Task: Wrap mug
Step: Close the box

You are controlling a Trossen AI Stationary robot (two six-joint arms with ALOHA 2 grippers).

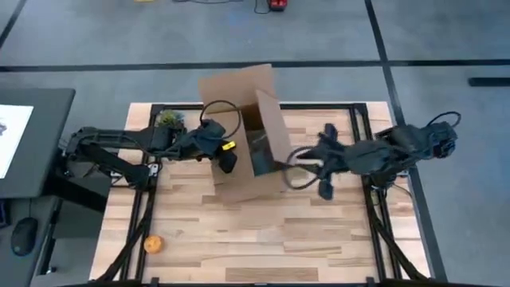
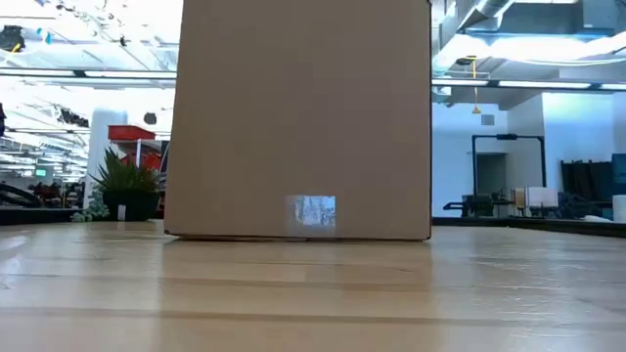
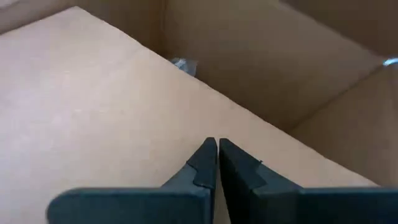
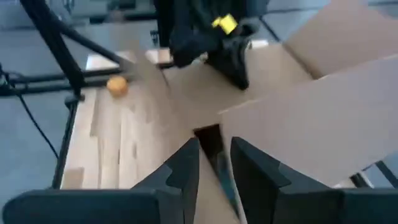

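The mug cannot be seen in any view; only an open cardboard box shows, standing near the middle of the desk, toward its far edge, with flaps raised. In the low view the box fills the centre, with a small pale label low on its near face.

The left claw sits at the box's left side, over a folded-down flap. Its own camera shows the fingers clenched, tips almost touching, just above the cardboard, grasping nothing that can be seen.

The right claw is at the box's right side, a little way off from the upright flap. In its own view the fingers stand slightly parted with the edge of a cardboard panel beyond them.

A small orange ball lies near the desk's near left corner, and a potted plant stands at the far left corner.
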